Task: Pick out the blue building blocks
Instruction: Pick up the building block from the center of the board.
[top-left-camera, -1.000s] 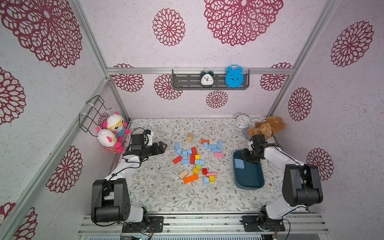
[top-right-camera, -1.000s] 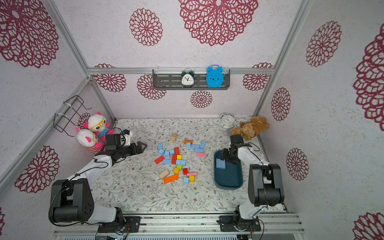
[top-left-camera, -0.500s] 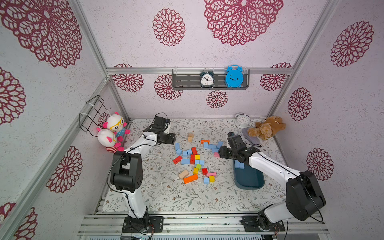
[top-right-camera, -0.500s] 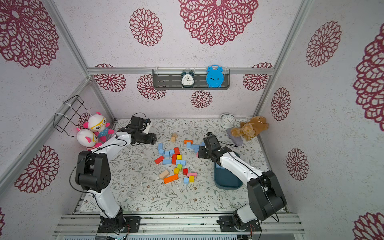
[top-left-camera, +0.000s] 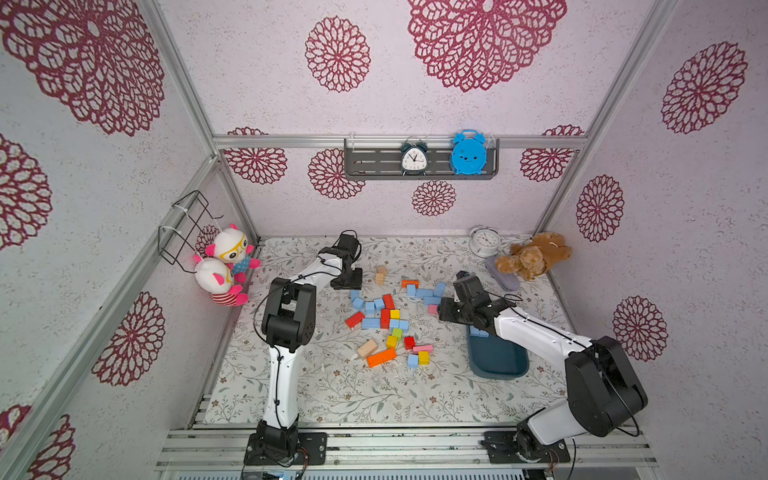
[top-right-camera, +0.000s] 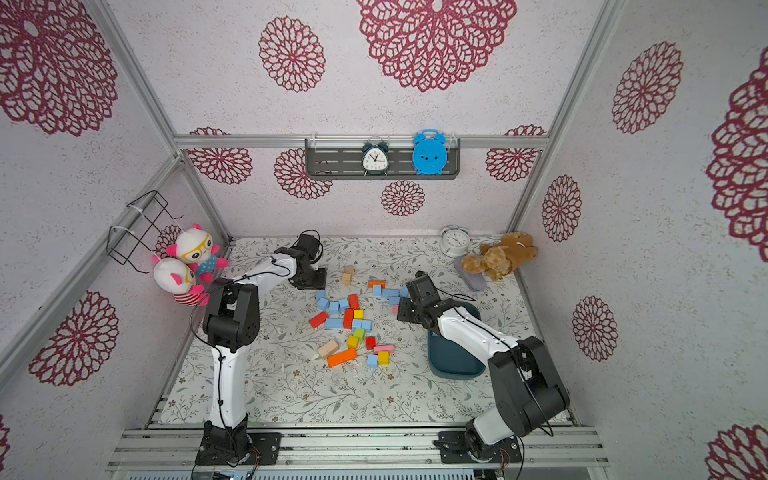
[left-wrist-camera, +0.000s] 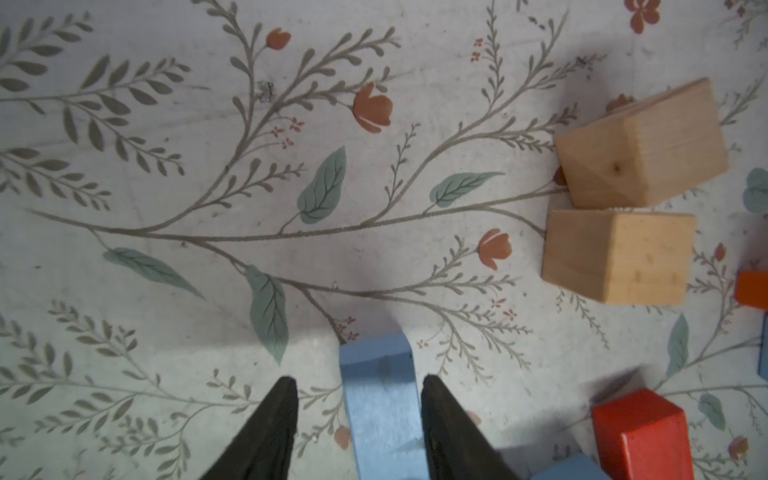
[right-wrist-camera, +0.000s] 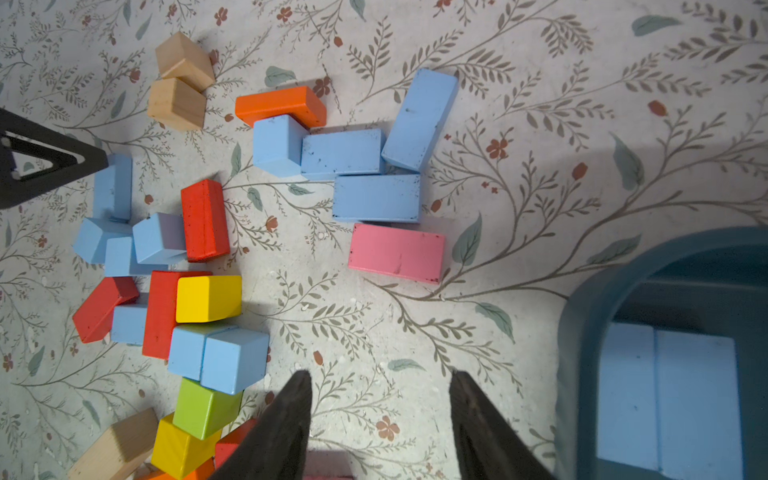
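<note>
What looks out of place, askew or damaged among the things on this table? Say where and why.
The teddy bear lies sprawled in the far right corner, not sitting up. One red brick appears tilted, one end raised. The blue brick beside the pink brick carries dark scuff specks along its edges.

Back of my desk (top-left-camera: 332, 395) had teddy bear (top-left-camera: 536, 255) beside white alarm clock (top-left-camera: 483, 240). Wall shelf (top-left-camera: 374, 164) held black clock (top-left-camera: 413, 158), blue clock (top-left-camera: 468, 153). Two tan cubes (left-wrist-camera: 640, 143) touched; pink brick (right-wrist-camera: 397, 252) lay flat.
</note>
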